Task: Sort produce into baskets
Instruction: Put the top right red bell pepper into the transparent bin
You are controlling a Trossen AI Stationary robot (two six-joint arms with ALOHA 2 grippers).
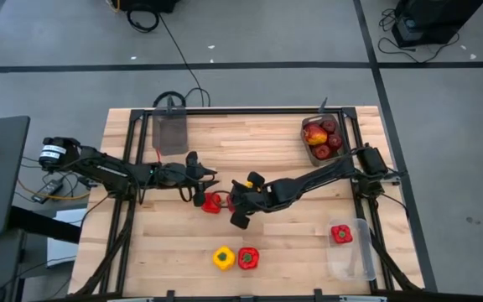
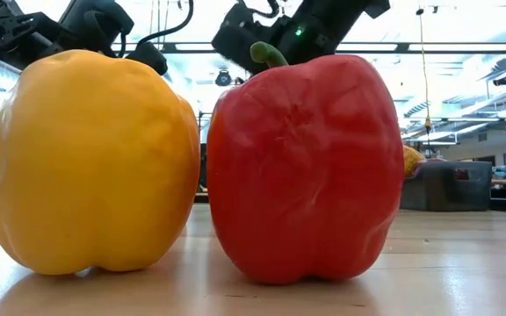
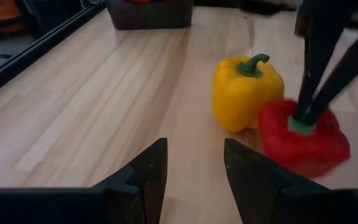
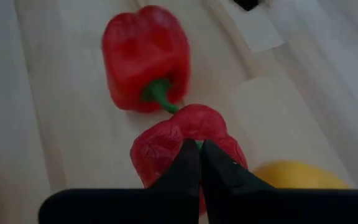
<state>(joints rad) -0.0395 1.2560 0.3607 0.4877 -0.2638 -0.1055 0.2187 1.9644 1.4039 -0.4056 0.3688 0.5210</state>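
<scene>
Red pepper [image 4: 166,146] sits on the bench [image 1: 292,243] near its middle, and the right tool [image 4: 196,149] is clenched on its green stem from above. A second red pepper [image 4: 145,56] lies on its side just beyond it, and a yellow pepper [image 3: 244,93] stands just beside the gripped one. The left tool [image 3: 194,155] faces this group from the other side, low over the wood, its fingers apart and holding nothing.

At the bench's front edge another yellow pepper [image 2: 90,162] and a red one [image 2: 306,167] stand side by side. The clear bin [image 1: 355,260] at the front right holds one red pepper [image 1: 340,234]. A grey bin [image 1: 306,149] at the back right holds apples [image 1: 321,138]. The other grey bin [image 1: 171,132] stands at the back left.
</scene>
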